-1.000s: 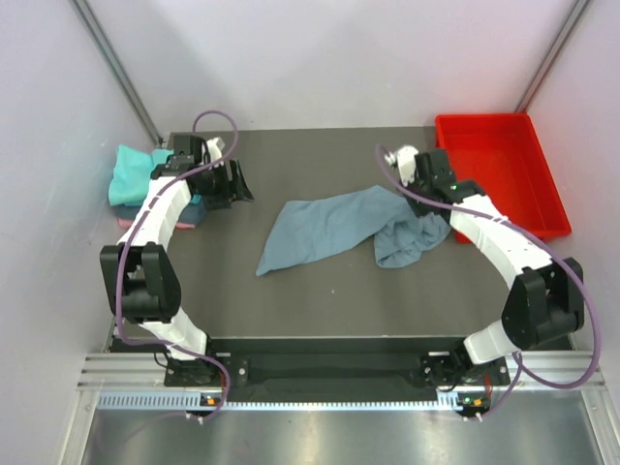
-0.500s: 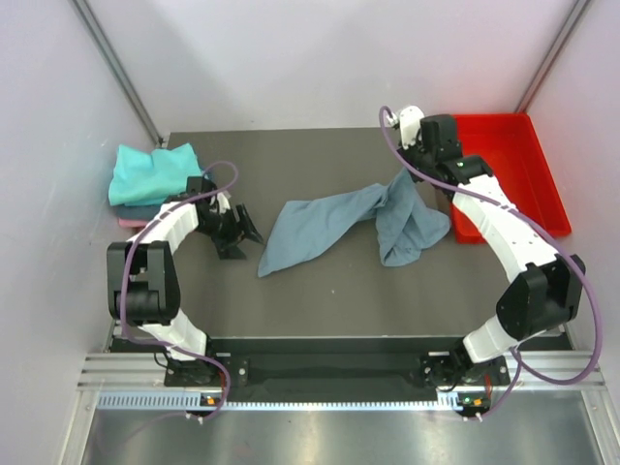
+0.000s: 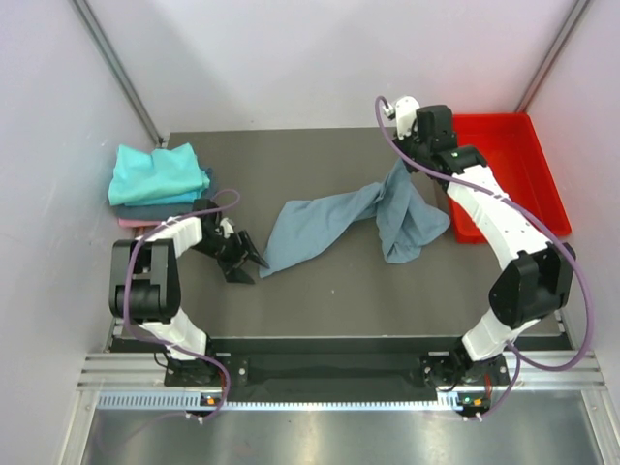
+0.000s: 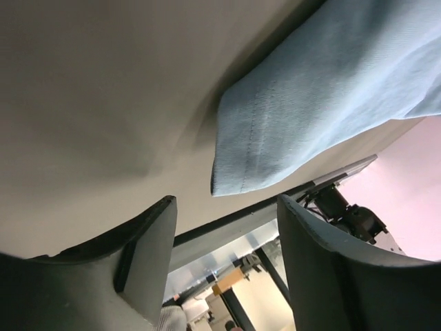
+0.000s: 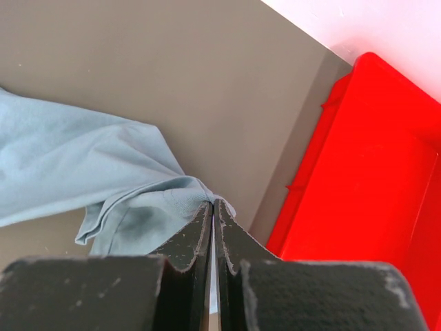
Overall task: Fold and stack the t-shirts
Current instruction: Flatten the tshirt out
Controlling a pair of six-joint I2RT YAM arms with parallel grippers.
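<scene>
Overhead view of a dark table (image 3: 320,300) with two robot arms at its near edge. A grey-blue shirt (image 3: 325,225) lies crumpled across the centre, stretched in a band from 7 o'clock up to 1 o'clock. At the 1 o'clock end the right gripper (image 3: 399,172) is pinched tight on a fold, holding it raised. Loose cloth sags beside it. The left gripper (image 3: 249,262) sits low at the 7 o'clock corner, jaws wide apart, with the hemmed corner just ahead and not gripped. At the table's 9 o'clock edge a teal shirt (image 3: 155,174) tops a blue shirt (image 3: 170,207) and a pink shirt (image 3: 129,222). A red tray (image 3: 523,165) stands at 2 o'clock.
</scene>
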